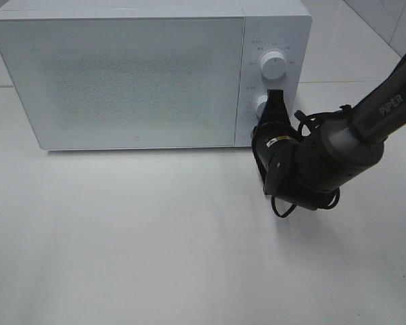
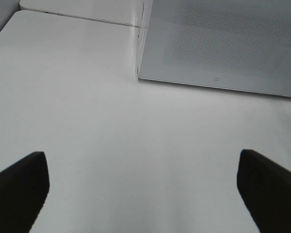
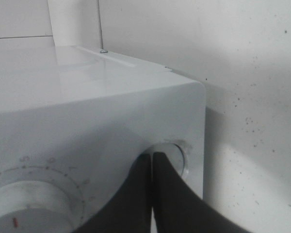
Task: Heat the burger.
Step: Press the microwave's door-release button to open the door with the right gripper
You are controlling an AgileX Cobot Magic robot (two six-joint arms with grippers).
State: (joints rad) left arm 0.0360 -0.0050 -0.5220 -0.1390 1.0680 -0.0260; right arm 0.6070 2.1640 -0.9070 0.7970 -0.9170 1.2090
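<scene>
White table (image 1: pixel 155 257) carries a microwave (image 1: pixel 274 24) with its door (image 1: pixel 122 78) closed; the burger is nowhere visible, probably already inside. The right gripper (image 1: pixel 275 98), fingers together, touches the microwave's lower button (image 3: pixel 178 154), so opening the door seems left; the left gripper (image 2: pixel 140 162) gapes wide before the microwave's door.

Black arm (image 1: pixel 386 101) (PIPER lettering), dark end effector (image 1: pixel 275 101)

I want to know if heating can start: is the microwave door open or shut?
Shut: the door sits flush with the control panel in the high view, with no gap showing.
</scene>
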